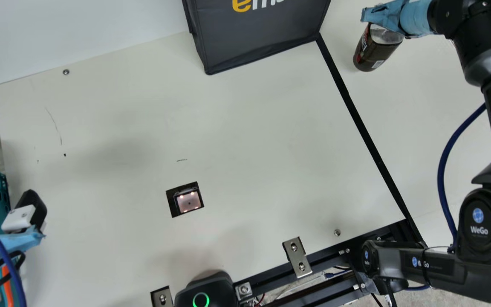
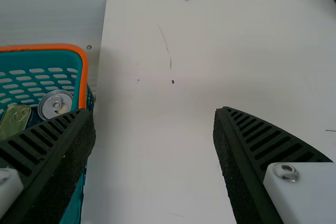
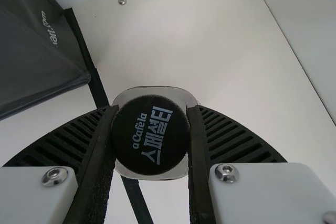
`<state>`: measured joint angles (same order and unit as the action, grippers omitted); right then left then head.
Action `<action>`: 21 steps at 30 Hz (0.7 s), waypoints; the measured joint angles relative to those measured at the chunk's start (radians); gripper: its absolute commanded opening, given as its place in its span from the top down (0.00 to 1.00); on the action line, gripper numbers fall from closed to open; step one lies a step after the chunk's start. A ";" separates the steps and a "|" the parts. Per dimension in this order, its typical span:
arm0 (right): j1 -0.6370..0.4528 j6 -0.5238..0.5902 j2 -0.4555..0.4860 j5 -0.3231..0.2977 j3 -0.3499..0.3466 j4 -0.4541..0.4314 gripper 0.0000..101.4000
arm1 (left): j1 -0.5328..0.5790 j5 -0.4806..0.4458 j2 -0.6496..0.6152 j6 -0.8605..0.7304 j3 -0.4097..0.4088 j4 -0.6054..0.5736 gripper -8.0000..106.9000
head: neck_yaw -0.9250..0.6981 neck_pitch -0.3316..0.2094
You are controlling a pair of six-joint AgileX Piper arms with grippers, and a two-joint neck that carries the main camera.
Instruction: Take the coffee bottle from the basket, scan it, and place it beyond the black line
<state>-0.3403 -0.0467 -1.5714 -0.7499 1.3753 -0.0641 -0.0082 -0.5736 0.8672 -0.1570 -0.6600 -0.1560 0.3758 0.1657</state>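
Coffee bottle [image 1: 371, 53], long axis upright, cap [image 3: 150, 153] up, right gripper [image 1: 384, 18] closed on cap, left gripper [image 1: 4, 213] spread wide, empty

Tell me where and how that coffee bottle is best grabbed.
By its round cap, most likely, coming from above with the fingers on opposite sides: the cap sits on top and is narrower than the bottle's body. The right gripper holds it that way.

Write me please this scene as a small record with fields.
coffee bottle: over the table beyond the black line, on the side away from the basket
right pincer: closed on the coffee bottle by its black cap
left pincer: open, near the basket
basket: teal, orange rim, cans inside
release: not yet done
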 measured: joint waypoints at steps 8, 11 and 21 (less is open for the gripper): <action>0.022 -0.035 -0.040 0.017 0.026 -0.021 1.00 | 0.000 0.000 0.000 0.000 0.000 0.000 0.15 | -0.002 0.000; 0.027 -0.049 -0.050 0.027 0.026 -0.027 1.00 | 0.000 0.000 0.000 0.000 0.000 0.000 0.15 | -0.002 0.000; 0.035 -0.076 -0.076 0.070 0.010 -0.040 1.00 | 0.000 0.000 0.000 0.000 0.000 0.000 0.15 | -0.002 0.000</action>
<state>-0.3054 -0.1225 -1.6470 -0.6802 1.3853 -0.1038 -0.0082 -0.5736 0.8672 -0.1570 -0.6600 -0.1560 0.3743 0.1657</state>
